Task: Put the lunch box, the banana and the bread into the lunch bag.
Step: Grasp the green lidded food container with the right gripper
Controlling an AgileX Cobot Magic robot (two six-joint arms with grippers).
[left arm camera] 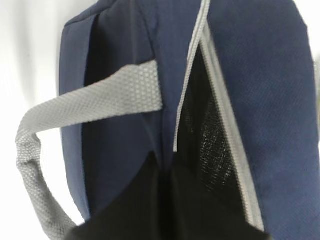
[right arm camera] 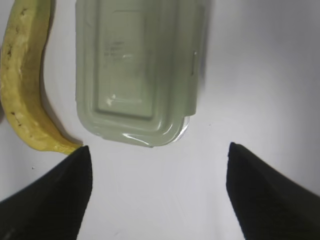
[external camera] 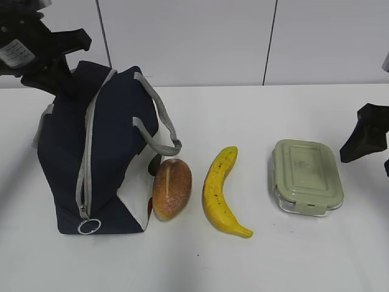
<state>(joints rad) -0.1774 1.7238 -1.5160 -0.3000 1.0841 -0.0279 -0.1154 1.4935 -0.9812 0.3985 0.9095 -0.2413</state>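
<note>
The navy lunch bag (external camera: 109,152) stands at the left, its grey zipper running down to a metal ring pull (external camera: 89,226). In the left wrist view the zipper (left arm camera: 220,110) gapes a little and shows dark mesh inside. My left gripper (external camera: 61,79) is at the bag's top back, its jaws shut on the bag fabric (left arm camera: 165,172) beside the opening. The bread (external camera: 172,188), the banana (external camera: 222,191) and the green-lidded lunch box (external camera: 307,176) lie in a row on the table. My right gripper (right arm camera: 159,150) is open and empty, just short of the lunch box (right arm camera: 140,70), with the banana (right arm camera: 25,80) to its left.
Everything sits on a white table (external camera: 255,261) with a white panelled wall behind it. The bag's grey strap handles (external camera: 161,125) hang over towards the bread. One strap (left arm camera: 100,102) crosses the left wrist view.
</note>
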